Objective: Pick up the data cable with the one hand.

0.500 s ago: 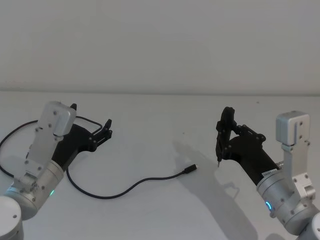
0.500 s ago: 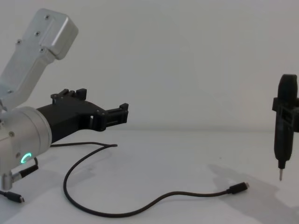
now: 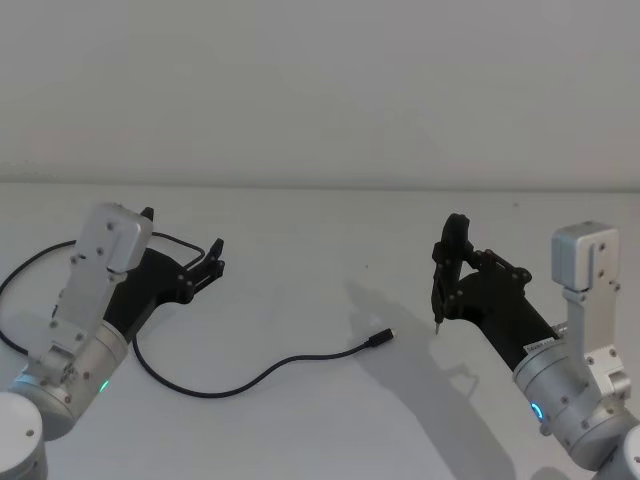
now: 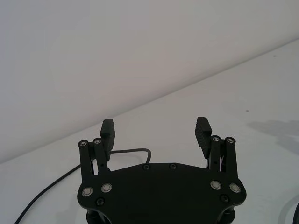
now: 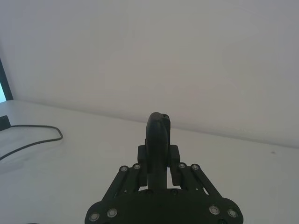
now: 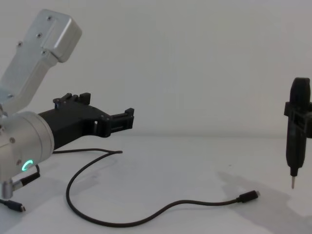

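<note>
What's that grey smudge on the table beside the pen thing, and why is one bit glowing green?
Head view: the grey smudge is a soft shadow that the right gripper and its pen-shaped tool cast on the table. Chest view: the same shadow lies faintly below the tool's tip, and the green ring on the left arm is a light glowing itself.

The data cable (image 3: 300, 357) is a thin black cord lying loose on the white table. It loops at the left, sweeps in a wide curve and ends near the middle in a small black plug (image 3: 380, 340) with a silver tip. The left gripper (image 3: 182, 228), black and angular, hangs above the cable's left bend, jaws wide apart and empty.
</note>
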### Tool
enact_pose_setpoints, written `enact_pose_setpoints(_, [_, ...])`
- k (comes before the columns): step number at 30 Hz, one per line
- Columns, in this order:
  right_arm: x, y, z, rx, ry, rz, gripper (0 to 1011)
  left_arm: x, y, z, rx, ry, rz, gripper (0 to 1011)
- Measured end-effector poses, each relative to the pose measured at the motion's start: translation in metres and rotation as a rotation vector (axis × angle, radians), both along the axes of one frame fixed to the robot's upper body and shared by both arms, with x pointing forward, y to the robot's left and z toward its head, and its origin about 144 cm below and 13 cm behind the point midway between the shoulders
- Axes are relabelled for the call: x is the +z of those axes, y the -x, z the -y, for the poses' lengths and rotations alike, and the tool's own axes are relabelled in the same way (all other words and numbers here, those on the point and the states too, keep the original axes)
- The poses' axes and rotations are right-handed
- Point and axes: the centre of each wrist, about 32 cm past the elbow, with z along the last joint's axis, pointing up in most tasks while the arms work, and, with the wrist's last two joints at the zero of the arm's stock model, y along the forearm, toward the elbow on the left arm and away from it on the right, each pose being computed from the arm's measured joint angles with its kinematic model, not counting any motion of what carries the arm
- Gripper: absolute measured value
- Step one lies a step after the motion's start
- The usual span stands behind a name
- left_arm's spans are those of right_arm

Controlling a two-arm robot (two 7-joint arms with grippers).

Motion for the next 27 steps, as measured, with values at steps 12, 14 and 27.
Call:
enact_pose_setpoints(12, [0.0,0.0,0.0,0.0,0.0,0.0,275,0.0,0.0,0.0,0.0,0.0,0.0,1001])
enact_pose_setpoints(14, [0.0,0.0,0.0,0.0,0.0,0.0,275,0.0,0.0,0.0,0.0,0.0,0.0,1001])
enact_pose_setpoints(27, [0.0,0.0,0.0,0.0,0.0,0.0,274,0.0099,-0.0064,0.003,-0.07,-0.003,-0.029,1002])
